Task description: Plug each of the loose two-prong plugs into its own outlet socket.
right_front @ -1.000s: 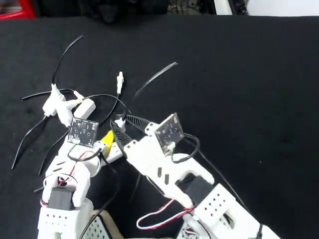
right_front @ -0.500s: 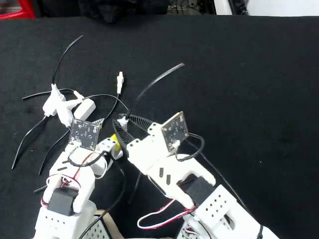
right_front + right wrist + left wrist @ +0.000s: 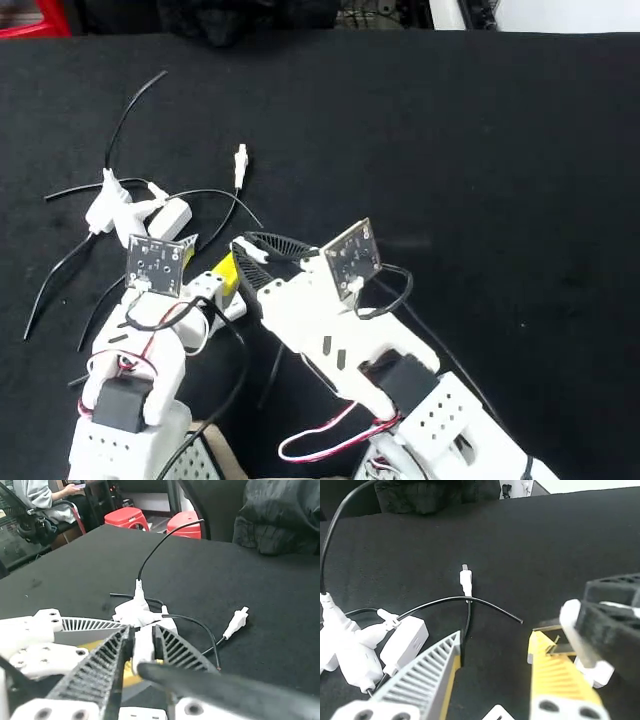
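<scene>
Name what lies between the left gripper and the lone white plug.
A black wire arcs across bare tabletop; the left wrist view shows it.

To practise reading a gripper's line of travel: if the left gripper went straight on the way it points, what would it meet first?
Probably the thin black wire curving just ahead of the left gripper; the loose white plug lies beyond. Depth is unclear.

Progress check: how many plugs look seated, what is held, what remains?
Done: the white plug-and-socket cluster at the left of the black table looks partly joined; how many pairs I cannot tell. In hand: the right gripper is shut on a white two-prong plug, the left gripper open beside it. Left: that plug and the loose white plug lying apart.
</scene>
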Controlling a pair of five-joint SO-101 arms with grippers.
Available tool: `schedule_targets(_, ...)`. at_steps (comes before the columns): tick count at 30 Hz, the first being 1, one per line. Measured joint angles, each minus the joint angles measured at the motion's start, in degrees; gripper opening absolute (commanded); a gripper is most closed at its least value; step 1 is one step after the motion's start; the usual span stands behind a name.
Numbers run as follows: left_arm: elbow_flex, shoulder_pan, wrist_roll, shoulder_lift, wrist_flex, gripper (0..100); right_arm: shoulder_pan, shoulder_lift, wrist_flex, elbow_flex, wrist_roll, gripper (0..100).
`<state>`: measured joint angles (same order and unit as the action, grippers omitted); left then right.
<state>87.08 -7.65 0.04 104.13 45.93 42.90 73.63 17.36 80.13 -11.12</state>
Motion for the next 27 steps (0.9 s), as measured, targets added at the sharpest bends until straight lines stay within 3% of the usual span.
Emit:
schedule_targets(12,-0.3,2.3,-0.6,0.1,2.2,22,0.0,-0.1,7.5,-4.1,0.1,1.1)
schedule_targets(17,-1.6,4.6,-10.5,0.2,9.3,22,-2.7,-1.0,8.1,-4.0,0.1,1.1)
schedule_targets(22,-1.4,16.5,-21.8,0.2,16.2,22,-3.3,-4.0,8.1,-4.0,0.1,1.1)
schedule_targets(27,3.4,33.2,-24.8,0.2,16.8,22,-0.9,-17.1,8.2,-10.5,0.1,1.1)
